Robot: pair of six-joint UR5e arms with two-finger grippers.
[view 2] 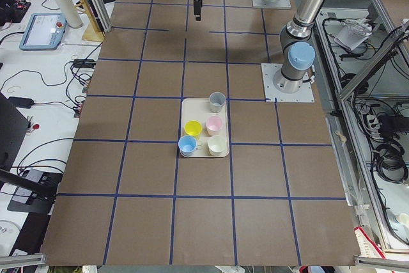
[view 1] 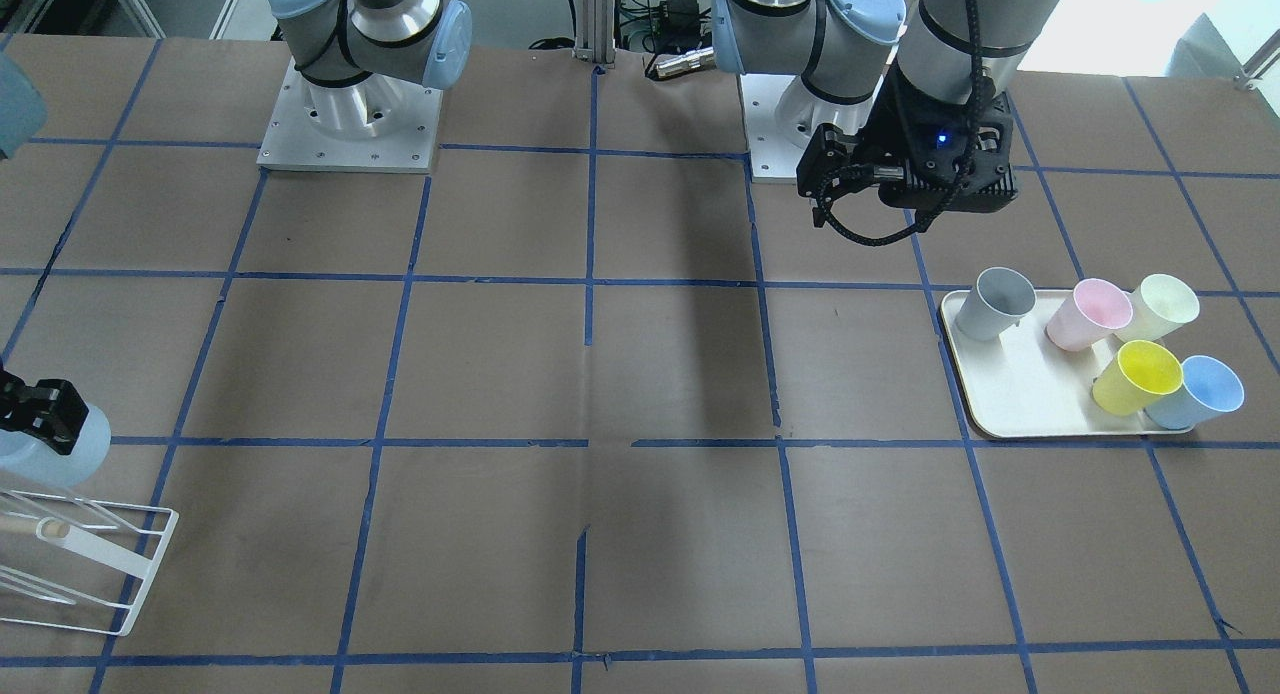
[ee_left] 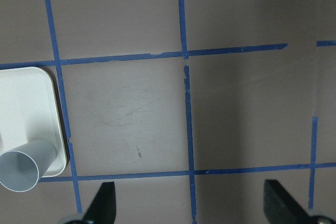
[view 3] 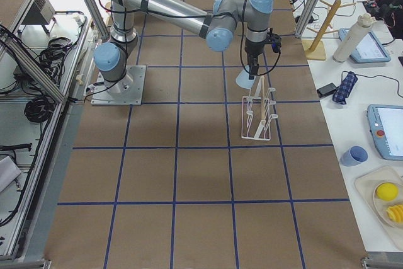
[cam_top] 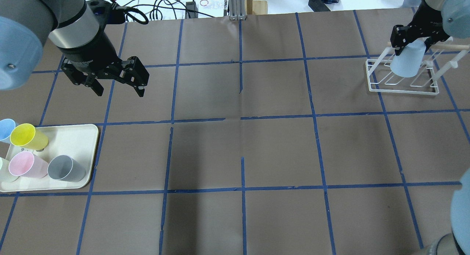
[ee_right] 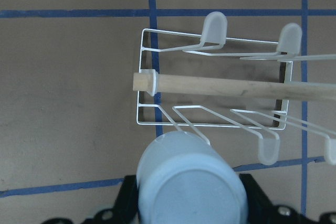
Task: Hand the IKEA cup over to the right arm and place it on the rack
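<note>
My right gripper (cam_top: 411,40) is shut on a pale blue IKEA cup (cam_top: 405,64). It holds the cup upside down over the near end of the white wire rack (cam_top: 404,86). In the right wrist view the cup (ee_right: 191,182) hangs over a prong at the edge of the rack (ee_right: 149,85), below the wooden dowel (ee_right: 236,86); I cannot tell whether they touch. In the front view this gripper (view 1: 40,414), the cup (view 1: 75,454) and the rack (view 1: 110,564) sit at the left edge. My left gripper (cam_top: 120,90) is open and empty above the table.
A cream tray (cam_top: 75,137) at the left holds a second pale blue cup (cam_top: 5,129), a yellow cup (cam_top: 27,136), a pink cup (cam_top: 25,165), a grey cup (cam_top: 66,168) and a pale cup at the edge. Blue tape lines grid the brown table.
</note>
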